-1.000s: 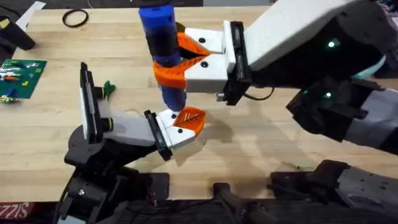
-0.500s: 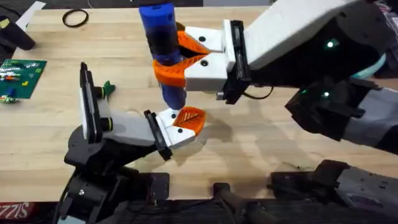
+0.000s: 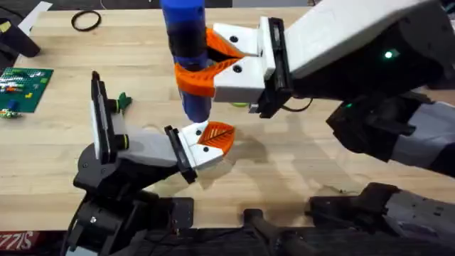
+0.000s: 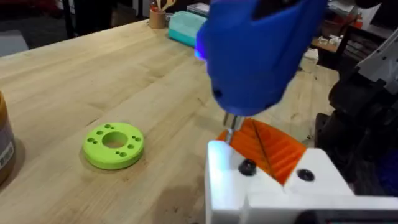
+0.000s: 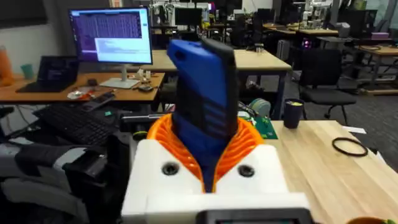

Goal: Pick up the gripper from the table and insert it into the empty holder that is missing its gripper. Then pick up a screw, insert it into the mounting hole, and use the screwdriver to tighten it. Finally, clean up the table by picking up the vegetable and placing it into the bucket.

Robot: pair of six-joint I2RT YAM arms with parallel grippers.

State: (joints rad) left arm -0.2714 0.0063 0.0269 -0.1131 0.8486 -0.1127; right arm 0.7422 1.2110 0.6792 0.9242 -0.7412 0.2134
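Right gripper (image 3: 202, 67), white-bodied with ribbed orange jaws, pinching the thick blue cylindrical screwdriver (image 3: 186, 60) with darker bands, upper centre of the overhead frame, tool held upright with its lower end pointing down. In the right wrist view, same blue screwdriver (image 5: 202, 99) rising between the orange pads (image 5: 245, 146), clamped on both sides. Just below the tool in the overhead frame, small white blocky holder (image 3: 193, 146) with dark round holes, on the end of the left arm, near the frame's centre. Small orange leaf-shaped gripper finger (image 3: 217, 135) with ribbed lattice face seated in that holder, tip pointing toward the right of the frame. In the left wrist view, thin metal bit (image 4: 232, 126) of the screwdriver (image 4: 258, 53) coming down right at the top edge of the white holder (image 4: 273, 186), beside a dark screw hole, ribbed orange finger (image 4: 270, 149) directly behind it; contact of bit with screw not clear. State of the left gripper: cannot tell. Farther out, light wooden plank bench (image 3: 313, 153) under everything. Flat lime-green round disc (image 4: 114, 144) with small holes lying on the bench (image 4: 74, 81) at lower left of the left wrist view, apart from the holder. Green circuit board (image 3: 23, 87) at far left of the overhead frame, black ring (image 3: 86, 20) at upper left, small green piece (image 3: 125, 102) left of the screwdriver.
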